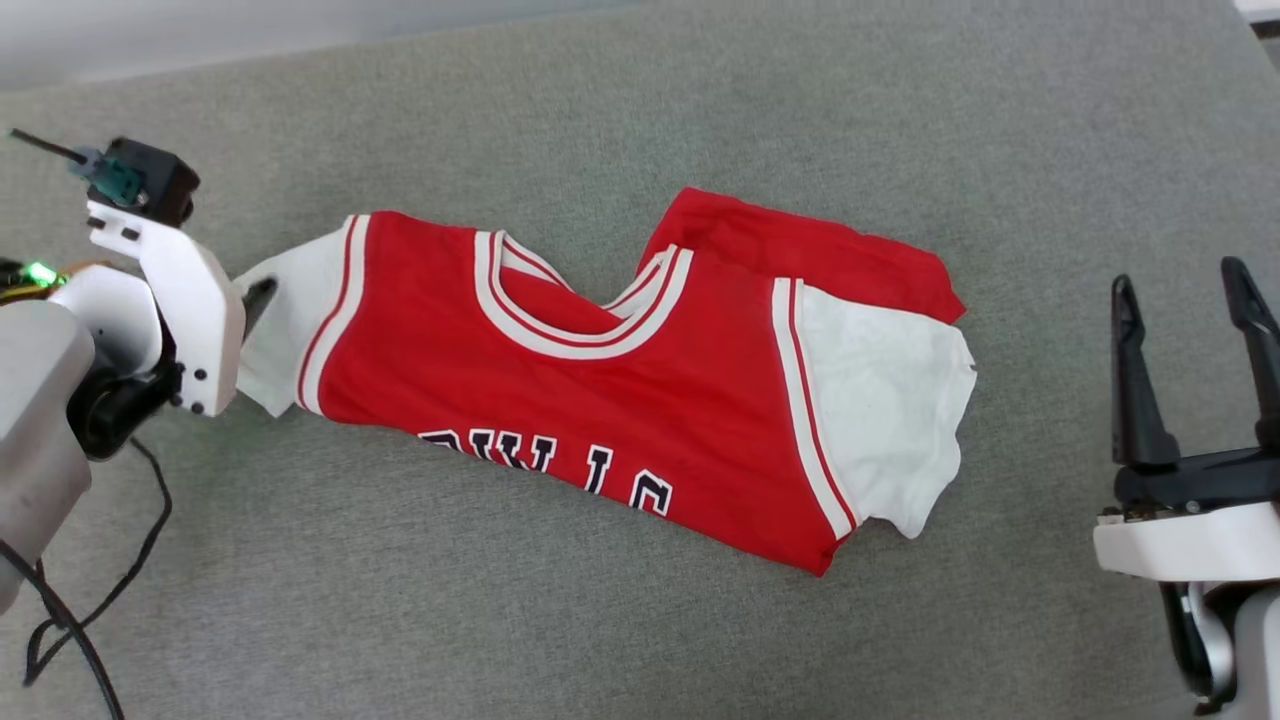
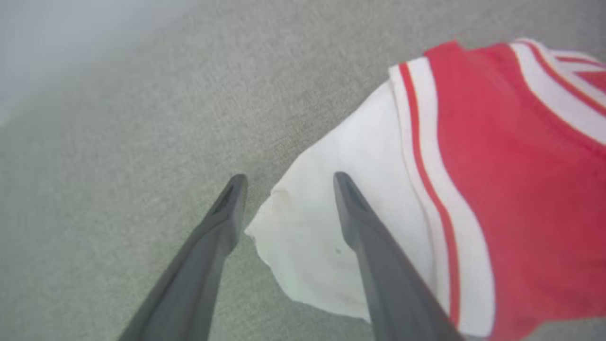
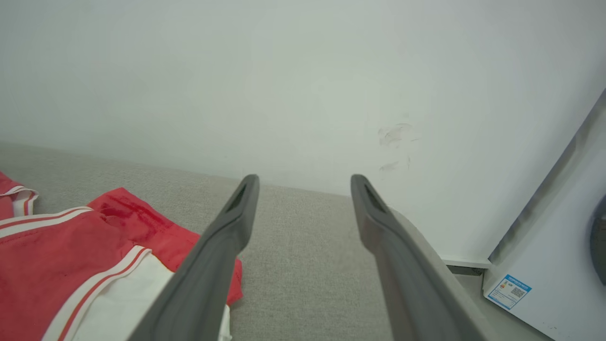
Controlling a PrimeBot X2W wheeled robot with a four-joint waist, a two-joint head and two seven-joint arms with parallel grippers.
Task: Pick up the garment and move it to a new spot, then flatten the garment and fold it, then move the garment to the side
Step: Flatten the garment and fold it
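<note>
The garment (image 1: pixel 600 400) lies folded across the middle of the grey fabric surface (image 1: pixel 700 100), collar away from the robot and lettering cut off at the near fold. The left claw (image 2: pixel 289 182) is released, fingers apart at the tip of the white sleeve, one finger over the cloth. The right claw (image 1: pixel 1180 280) is spread wide and grasps nothing, well apart from the other sleeve.

The risk, I judge, is a snag. If the left finger drags as it lifts, the sleeve goes with it and the fold opens (a red layer already pokes out at the far right).

Count: one garment, two sleeves, two claws.
</note>
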